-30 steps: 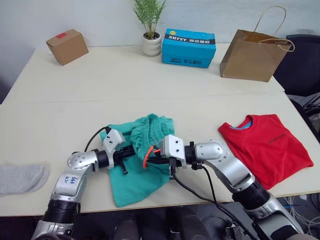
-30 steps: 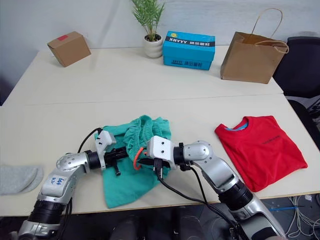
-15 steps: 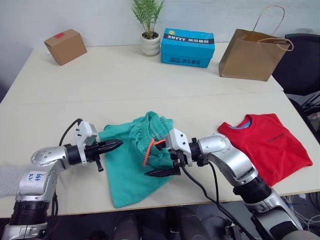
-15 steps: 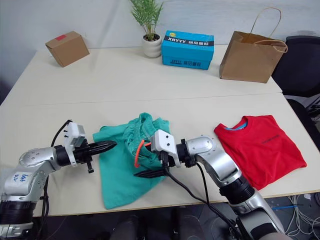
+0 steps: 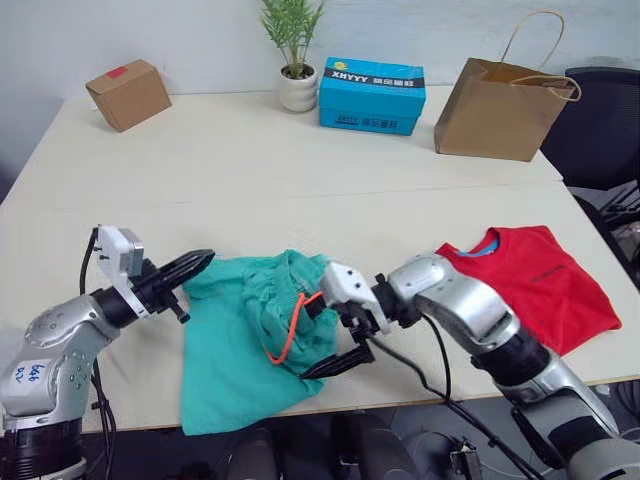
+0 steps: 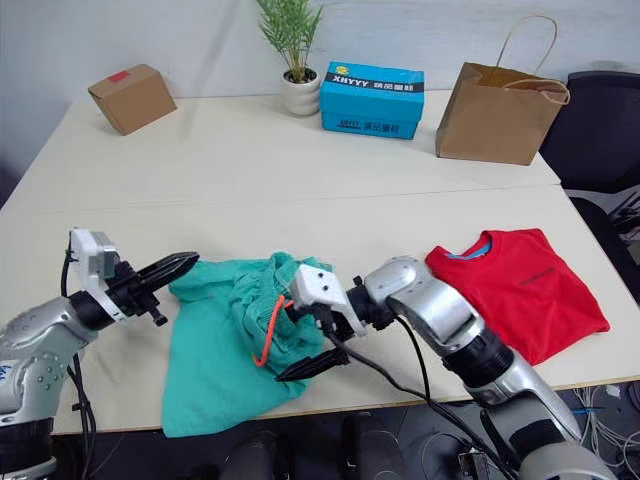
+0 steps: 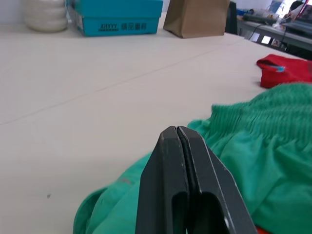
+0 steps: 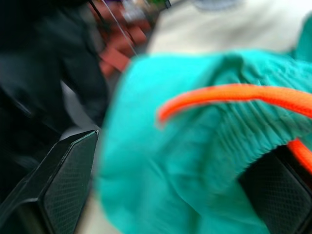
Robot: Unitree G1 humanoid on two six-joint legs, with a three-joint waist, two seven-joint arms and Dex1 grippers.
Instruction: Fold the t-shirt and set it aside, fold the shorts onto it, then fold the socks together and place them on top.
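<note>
Teal shorts [image 5: 250, 340] mid-fold on the table [image 5: 300, 150]; folded t-shirt [image 5: 540, 285] already aside. Left tool [image 5: 195, 265] clenched, empty, beside the cloth's edge; right tool [image 6: 305, 335] spread around the waistband. Next move, judged: closing on the cloth and carrying it over.

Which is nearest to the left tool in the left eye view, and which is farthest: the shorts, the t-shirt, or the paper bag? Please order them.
From the left tool:
1. The shorts, right beside its tips, near the table's front edge.
2. The t-shirt, folded at the front right.
3. The paper bag, at the far right of the table.
</note>
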